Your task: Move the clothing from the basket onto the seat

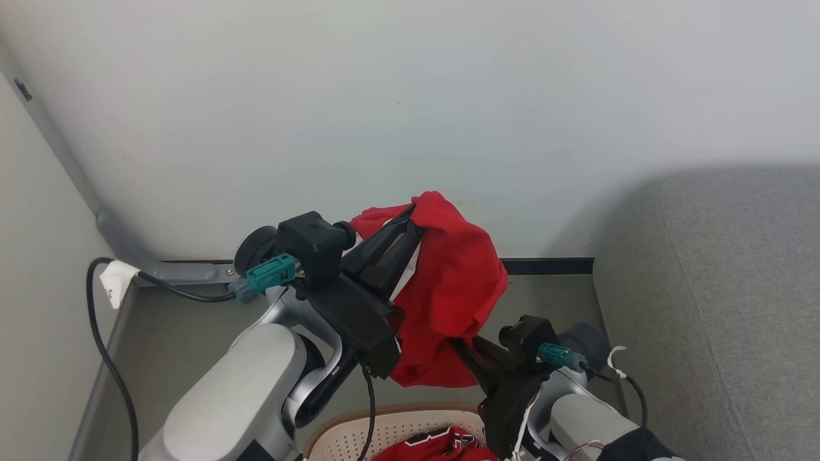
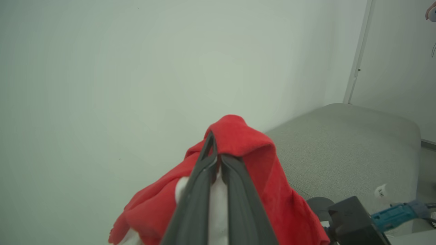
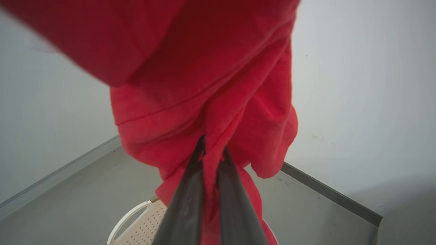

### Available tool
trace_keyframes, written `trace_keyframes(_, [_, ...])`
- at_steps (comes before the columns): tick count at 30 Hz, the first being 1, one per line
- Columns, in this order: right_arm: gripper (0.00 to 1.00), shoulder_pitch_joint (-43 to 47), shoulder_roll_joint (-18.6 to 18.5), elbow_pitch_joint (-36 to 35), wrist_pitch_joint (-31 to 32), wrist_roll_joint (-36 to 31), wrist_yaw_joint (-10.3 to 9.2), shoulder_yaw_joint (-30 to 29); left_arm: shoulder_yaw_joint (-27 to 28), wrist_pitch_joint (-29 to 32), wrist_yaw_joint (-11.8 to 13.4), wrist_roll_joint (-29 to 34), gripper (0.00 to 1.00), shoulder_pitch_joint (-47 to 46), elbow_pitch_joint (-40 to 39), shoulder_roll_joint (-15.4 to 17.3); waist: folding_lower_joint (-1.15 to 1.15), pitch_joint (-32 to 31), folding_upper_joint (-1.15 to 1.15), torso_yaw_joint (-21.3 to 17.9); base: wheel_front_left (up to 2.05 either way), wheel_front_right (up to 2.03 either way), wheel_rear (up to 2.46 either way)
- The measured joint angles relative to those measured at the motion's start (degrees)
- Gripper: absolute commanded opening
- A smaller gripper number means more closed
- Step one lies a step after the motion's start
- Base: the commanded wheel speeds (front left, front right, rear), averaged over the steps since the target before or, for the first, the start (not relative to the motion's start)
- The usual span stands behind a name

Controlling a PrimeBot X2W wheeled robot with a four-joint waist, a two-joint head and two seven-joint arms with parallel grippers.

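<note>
A red garment (image 1: 448, 282) hangs in the air between both grippers, above the basket. My left gripper (image 1: 410, 214) is shut on its upper fold, with red cloth draped over the fingertips (image 2: 214, 154) and a white panel between the fingers. My right gripper (image 3: 213, 154) is shut on a lower fold of the same garment (image 3: 204, 85). The cream basket (image 1: 359, 435) with its brown rim sits at the bottom edge, and the red jersey (image 1: 442, 445) with black-and-white lettering lies inside it. The grey seat (image 1: 724, 288) stands at the right, beside the basket.
A pale wall rises right behind the garment, with a dark skirting strip (image 1: 551, 264) at its foot. A black cable (image 1: 106, 358) runs down the left corner over the grey floor (image 1: 186, 333). The basket's handle cutout (image 3: 127, 217) shows below the cloth.
</note>
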Motion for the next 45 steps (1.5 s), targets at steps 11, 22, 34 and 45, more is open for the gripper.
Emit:
trace_keyframes(11, [0.0, -0.1, 0.1, -0.4, 0.0, 5.1, 0.01, -0.8, 1.2, 0.0, 1.1, -0.4, 0.0, 1.6, -0.9, 2.0, 0.0, 0.8, 0.0, -1.4, 0.0, 0.0, 0.0])
trace_keyframes(22, [0.0, 0.2, -6.5, -4.6, 0.0, 7.5, 0.02, -8.2, 2.7, -1.4, 3.1, -1.5, 1.0, 5.9, -0.8, 2.8, 0.0, 1.1, 0.0, -5.0, 0.0, 0.0, 0.0])
trace_keyframes(34, [0.0, 2.1, -14.3, -12.0, 0.0, 6.0, -1.93, -14.7, 2.6, -3.6, 3.5, -1.6, 1.0, 9.3, -0.3, 2.2, 0.0, 0.8, 0.0, -9.9, 0.0, 0.0, 0.0])
trace_keyframes(45, [0.0, 7.9, -22.2, -20.2, 0.0, 3.3, -6.76, -20.3, 1.2, -5.1, 3.5, -1.6, 1.0, 12.2, -0.7, 1.4, -0.01, 0.0, 0.0, -15.9, 0.0, 0.0, 0.0])
